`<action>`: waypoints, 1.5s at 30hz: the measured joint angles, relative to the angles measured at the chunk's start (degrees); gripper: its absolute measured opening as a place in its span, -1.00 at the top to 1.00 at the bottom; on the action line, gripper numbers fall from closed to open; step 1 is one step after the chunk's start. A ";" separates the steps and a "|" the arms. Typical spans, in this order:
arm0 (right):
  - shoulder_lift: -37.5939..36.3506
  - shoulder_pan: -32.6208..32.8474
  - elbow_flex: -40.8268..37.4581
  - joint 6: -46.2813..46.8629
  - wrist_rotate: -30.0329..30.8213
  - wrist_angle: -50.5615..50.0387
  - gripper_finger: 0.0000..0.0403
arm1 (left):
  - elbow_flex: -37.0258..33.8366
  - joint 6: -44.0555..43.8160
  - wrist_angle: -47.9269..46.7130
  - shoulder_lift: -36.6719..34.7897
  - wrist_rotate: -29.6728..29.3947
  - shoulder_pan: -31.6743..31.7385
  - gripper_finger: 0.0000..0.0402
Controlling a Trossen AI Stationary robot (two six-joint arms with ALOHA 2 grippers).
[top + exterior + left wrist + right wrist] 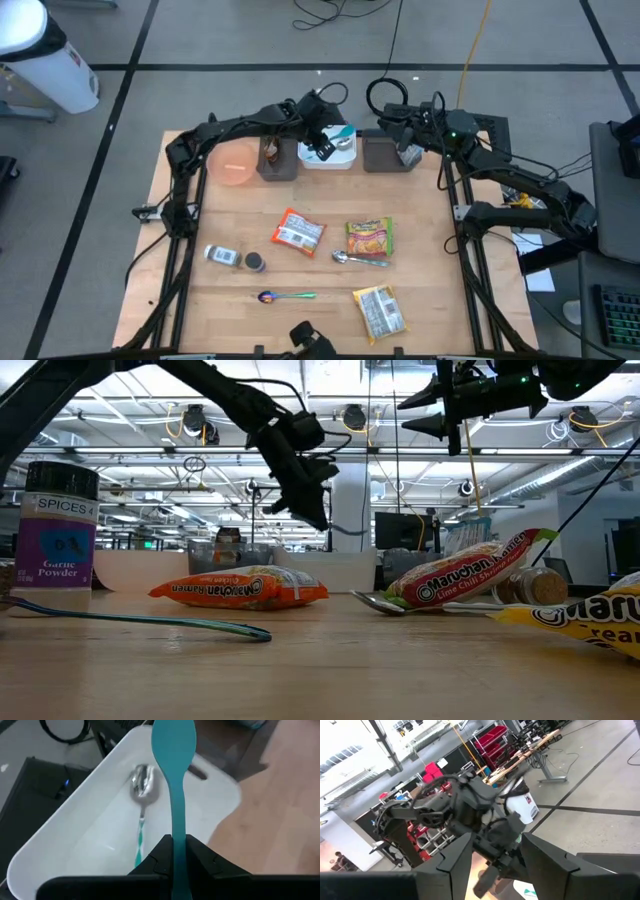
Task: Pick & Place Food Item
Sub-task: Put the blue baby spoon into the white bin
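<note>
Two arms reached over the far edge of the wooden table (430, 250). The left gripper (174, 851) hung above the white bin (328, 157) at the far middle, its fingers pinched on the handle of a teal spoon (173, 780) held over the bin's inside. A metal spoon with a green-striped handle (141, 795) already lay in that bin. The right gripper (493, 851) was raised above the dark bin (385, 155) just right of the white one, its fingers spread with nothing between them (its wrist camera looked across at the left arm).

Left of the white bin stood another dark bin (276, 160), and farther left an orange bowl (234, 163).

The food items lay on the open table: an orange ramen packet (298, 232) near the middle, a lime chili ramen packet (369, 239) to its right, and a third ramen packet (381, 310) at the near right. A metal spoon (358, 259) lay touching the near edge of the lime chili packet. A garlic powder jar (222, 256) stood upright at the left, with a small jar on its side just beside it. A spoon with a purple bowl and green handle (287, 296) lay toward the near edge.
</note>
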 joint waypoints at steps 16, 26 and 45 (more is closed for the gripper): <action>-0.08 0.01 0.00 0.24 -0.08 -0.53 0.21 | 0.00 -0.18 -0.17 4.79 1.03 0.08 0.86; -0.08 0.01 0.00 0.46 -0.10 -0.89 0.23 | -0.02 -0.20 -0.42 6.64 0.96 0.47 0.86; -0.08 0.02 0.02 0.44 -0.01 -0.95 0.23 | -0.02 0.04 0.18 8.63 -0.53 0.75 0.86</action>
